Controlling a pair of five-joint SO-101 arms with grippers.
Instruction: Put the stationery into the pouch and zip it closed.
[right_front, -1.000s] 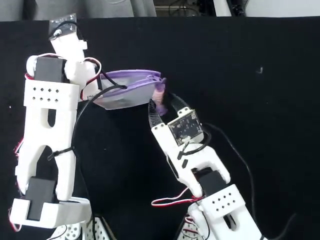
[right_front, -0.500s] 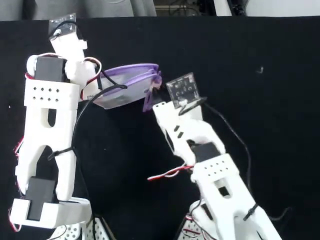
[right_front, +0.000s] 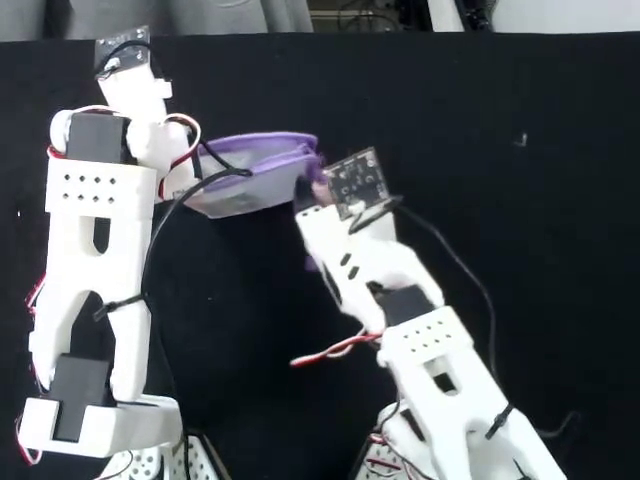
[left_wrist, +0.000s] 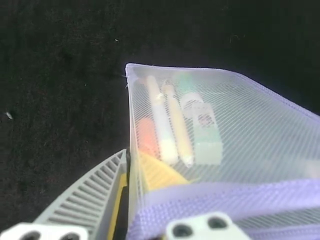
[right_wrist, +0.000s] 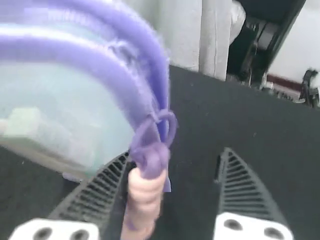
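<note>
The purple-edged mesh pouch (right_front: 255, 175) hangs off the table, and my left gripper (right_front: 198, 178) is shut on its left end. In the left wrist view the pouch (left_wrist: 225, 150) holds pens (left_wrist: 167, 125), an orange piece and a pale green eraser (left_wrist: 206, 142); my left gripper (left_wrist: 131, 195) pinches its purple edge. My right gripper (right_front: 308, 190) is at the pouch's right end. In the right wrist view it (right_wrist: 175, 155) stands open, with the purple zipper cord and pink pull (right_wrist: 147, 175) hanging between the fingers, close to one finger (right_wrist: 100, 195). The zipper band (right_wrist: 100, 45) arches above.
A black cloth covers the table (right_front: 500, 120), with open space to the right and behind the pouch. Both white arms stand near the front edge. Curtains and furniture lie beyond the far edge (right_wrist: 220, 35).
My right arm lifted and swung its wrist up toward the pouch's right end. The zipper pull still hangs loose between open fingers. The left arm held still.
</note>
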